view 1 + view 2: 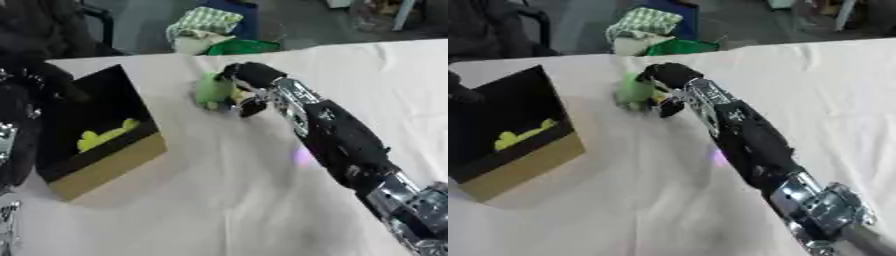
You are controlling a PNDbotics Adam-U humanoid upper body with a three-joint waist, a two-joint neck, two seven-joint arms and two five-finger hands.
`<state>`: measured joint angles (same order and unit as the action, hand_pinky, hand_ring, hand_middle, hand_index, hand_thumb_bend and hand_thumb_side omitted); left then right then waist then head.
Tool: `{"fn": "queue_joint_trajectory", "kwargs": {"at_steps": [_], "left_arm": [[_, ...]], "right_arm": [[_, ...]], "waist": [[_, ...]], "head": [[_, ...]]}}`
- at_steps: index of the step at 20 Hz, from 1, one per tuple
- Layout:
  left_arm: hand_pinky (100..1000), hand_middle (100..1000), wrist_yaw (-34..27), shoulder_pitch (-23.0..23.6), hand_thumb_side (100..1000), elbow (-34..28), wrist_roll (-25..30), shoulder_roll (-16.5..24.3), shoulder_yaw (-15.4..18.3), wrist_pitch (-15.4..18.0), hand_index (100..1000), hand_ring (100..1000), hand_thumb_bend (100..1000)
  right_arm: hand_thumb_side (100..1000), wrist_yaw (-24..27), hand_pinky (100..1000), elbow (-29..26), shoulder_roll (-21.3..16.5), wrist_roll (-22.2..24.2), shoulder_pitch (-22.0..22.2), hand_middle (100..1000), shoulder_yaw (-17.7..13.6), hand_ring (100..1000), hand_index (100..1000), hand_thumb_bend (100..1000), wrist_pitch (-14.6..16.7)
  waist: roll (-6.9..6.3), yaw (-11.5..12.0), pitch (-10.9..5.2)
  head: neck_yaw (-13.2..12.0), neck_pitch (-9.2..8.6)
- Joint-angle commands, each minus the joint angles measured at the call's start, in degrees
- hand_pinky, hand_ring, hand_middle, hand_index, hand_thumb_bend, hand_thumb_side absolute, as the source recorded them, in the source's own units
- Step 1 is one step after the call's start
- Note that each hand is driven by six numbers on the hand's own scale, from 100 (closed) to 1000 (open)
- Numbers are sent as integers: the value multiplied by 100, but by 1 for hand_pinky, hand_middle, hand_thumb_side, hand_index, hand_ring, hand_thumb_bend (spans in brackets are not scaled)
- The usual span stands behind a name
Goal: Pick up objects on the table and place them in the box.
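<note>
Now your right hand [245, 85] has its fingers curled around the green toy [211, 90]; it looks soft and light, so grip its middle before carrying it to the box [105, 150].

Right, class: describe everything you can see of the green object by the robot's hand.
The green object is small, light green and soft-edged; its exact shape and material cannot be made out. It is on the white table, right of the box and apart from it. The right hand is at its right side, fingers curled around it.
</note>
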<state>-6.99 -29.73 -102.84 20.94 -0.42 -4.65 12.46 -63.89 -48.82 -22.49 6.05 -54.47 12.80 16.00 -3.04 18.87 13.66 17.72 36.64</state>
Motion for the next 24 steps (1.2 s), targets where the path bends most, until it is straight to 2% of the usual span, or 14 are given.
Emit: {"fn": "queue_joint_trajectory", "kwargs": {"at_steps": [1, 5, 8, 13, 21, 22, 23, 24], "left_arm": [[613, 587, -3, -105, 605, -82, 13, 39, 60, -2, 811, 556, 221], [613, 587, 1, -107, 606, -87, 9, 38, 66, -8, 810, 556, 220], [614, 587, 9, -104, 606, -87, 2, 40, 77, -8, 810, 556, 220], [614, 588, 25, -84, 604, -116, -47, 34, 118, -21, 810, 556, 221], [616, 589, 65, -20, 598, -223, -175, 64, 232, -59, 810, 558, 225], [617, 591, 77, -9, 598, -239, -194, 74, 248, -76, 810, 558, 225], [617, 590, 89, 11, 597, -263, -215, 76, 264, -91, 810, 558, 227], [617, 590, 95, 31, 597, -290, -233, 81, 278, -107, 810, 559, 228]], "right_arm": [[178, -143, 778, -18, 15, -246, -86, 418, 38, 654, 665, 100, -37], [168, -210, 753, 71, 50, -415, -57, 303, 33, 599, 532, 100, 15], [144, -156, 713, 69, 53, -776, -40, 194, -5, 511, 414, 100, -6], [124, 44, 704, -32, 31, -1177, -18, 169, 27, 480, 379, 100, 0], [100, 511, 695, -678, -66, -1224, -27, 162, 153, 467, 373, 100, 3], [330, 578, 695, -778, -78, -1199, -32, 164, 171, 468, 374, 100, -4], [100, 644, 695, -904, -90, -1175, -47, 164, 194, 468, 375, 100, -1], [100, 717, 695, -1036, -106, -1145, -59, 164, 212, 469, 376, 100, -7]], "waist": [[14, 21, -62], [17, 13, -48], [18, 0, -43], [45, -39, -48], [171, -136, -95], [195, -150, -99], [244, -182, -110], [290, -211, -116]], "head": [[5, -65], [6, -69], [13, -73], [4, -100], [-43, -155], [-40, -171], [-53, -192], [-65, -217]]}}
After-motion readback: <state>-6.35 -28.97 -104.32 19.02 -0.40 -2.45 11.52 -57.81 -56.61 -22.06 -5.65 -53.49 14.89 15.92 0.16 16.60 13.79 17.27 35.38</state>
